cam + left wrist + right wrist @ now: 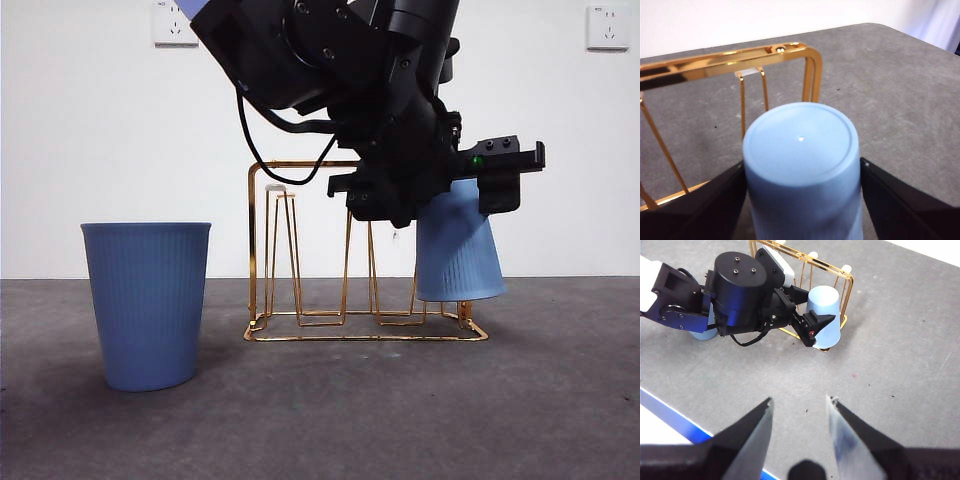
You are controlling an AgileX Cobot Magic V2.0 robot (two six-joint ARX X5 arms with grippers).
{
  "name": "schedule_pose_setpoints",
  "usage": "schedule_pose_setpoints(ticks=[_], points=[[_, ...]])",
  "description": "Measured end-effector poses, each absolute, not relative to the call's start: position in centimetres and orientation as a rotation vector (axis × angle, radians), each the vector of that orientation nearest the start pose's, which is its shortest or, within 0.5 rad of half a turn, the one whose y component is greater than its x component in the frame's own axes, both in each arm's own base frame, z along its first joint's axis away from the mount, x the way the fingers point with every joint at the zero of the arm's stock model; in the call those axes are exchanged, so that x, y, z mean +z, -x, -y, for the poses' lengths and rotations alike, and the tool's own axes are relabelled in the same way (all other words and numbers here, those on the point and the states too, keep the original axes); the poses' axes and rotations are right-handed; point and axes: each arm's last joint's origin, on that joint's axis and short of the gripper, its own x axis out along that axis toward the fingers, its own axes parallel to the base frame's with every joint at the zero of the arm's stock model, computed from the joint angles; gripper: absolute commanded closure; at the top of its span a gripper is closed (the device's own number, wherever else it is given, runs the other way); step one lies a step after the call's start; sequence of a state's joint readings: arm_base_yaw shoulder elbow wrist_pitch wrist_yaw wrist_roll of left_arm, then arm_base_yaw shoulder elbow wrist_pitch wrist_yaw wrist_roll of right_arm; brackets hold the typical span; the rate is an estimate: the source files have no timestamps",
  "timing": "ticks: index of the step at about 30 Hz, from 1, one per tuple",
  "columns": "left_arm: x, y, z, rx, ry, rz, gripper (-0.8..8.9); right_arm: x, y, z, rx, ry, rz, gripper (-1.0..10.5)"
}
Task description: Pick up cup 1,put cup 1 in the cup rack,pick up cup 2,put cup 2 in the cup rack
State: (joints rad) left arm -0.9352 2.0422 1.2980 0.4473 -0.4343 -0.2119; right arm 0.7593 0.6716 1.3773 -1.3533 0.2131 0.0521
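Cup 2 (147, 303), a ribbed blue tumbler, stands upright on the grey desk (320, 420) at the near left, well apart from any hand and not yet taken up. It looks light and fairly stiff, its fluted wall likely giving some grip; taking it across the upper wall below the rim seems soundest, since a hard squeeze might flex a thin wall. Farther back and to the right, cup 1 (458, 245) is upside down, slightly tilted, over the right end of the cup rack (300, 245), whose gold wire frame and white-tipped pegs rise beside it. The left hand (801, 200) has its two black jaws pressed against the sides of cup 1, base uppermost; whether a peg is already inside it cannot be told. The right hand (800, 432) waits high over bare desk, jaws parted and holding nothing. No brand, label or readable writing shows on cups or rack.
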Motion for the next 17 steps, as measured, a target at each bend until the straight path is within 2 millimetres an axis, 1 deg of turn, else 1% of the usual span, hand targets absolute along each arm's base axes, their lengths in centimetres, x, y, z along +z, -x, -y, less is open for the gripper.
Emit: schedule_pose_setpoints(ticks=[8,9,10,11,12,14,16,17], points=[[18.93,-27.81,35.63,-0.460,0.028,-0.309,8.04,41.44,-3.14,-2.14,0.511,0.257,-0.592,7.6],[18.93,-27.80,35.63,-0.459,0.029,-0.314,7.78,41.44,-3.14,-2.14,0.511,0.257,-0.592,7.6],[18.93,-27.81,35.63,-0.457,0.028,-0.320,7.30,41.44,-3.14,-2.14,0.511,0.257,-0.592,7.6],[18.98,-27.81,35.64,-0.456,0.028,-0.324,6.70,41.44,-3.14,-2.14,0.511,0.257,-0.592,7.6],[19.01,-27.81,35.63,-0.453,0.031,-0.330,5.88,41.44,-3.14,-2.14,0.511,0.258,-0.592,7.6],[19.04,-27.80,35.62,-0.450,0.039,-0.338,4.87,41.44,-3.14,-2.14,0.511,0.258,-0.592,7.6],[19.05,-27.79,35.60,-0.447,0.047,-0.343,4.30,41.44,-3.14,-2.14,0.511,0.258,-0.592,7.6],[19.05,-27.79,35.60,-0.446,0.050,-0.344,4.29,41.44,-3.14,-2.14,0.511,0.258,-0.592,7.6]])
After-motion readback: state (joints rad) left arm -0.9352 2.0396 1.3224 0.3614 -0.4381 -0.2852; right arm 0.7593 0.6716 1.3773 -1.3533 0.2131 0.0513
